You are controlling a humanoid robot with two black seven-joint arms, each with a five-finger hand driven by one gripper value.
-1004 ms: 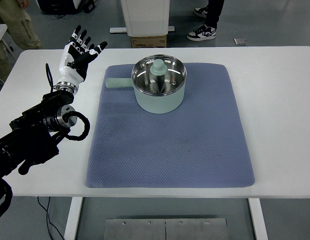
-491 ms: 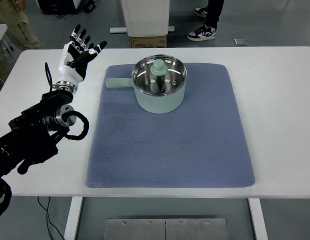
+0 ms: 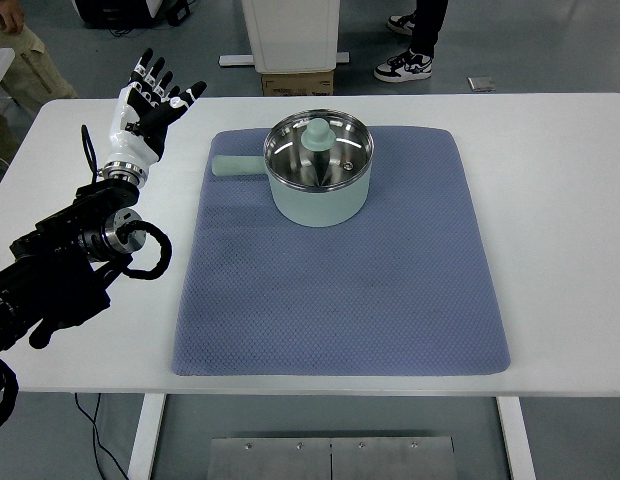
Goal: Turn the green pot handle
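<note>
A pale green pot stands on the far part of a blue-grey mat. Its green handle points left. A glass lid with a green knob covers the pot. My left hand is held up over the table's far left, fingers spread and empty, well left of the handle and apart from it. My right arm does not show.
The white table carries only the mat. Beyond the far edge stand a white pedestal with a cardboard box, a person's shoes and a person's legs at top left.
My left hand and forearm have drifted slightly left and up, away from the pot handle. The pot has not moved.
</note>
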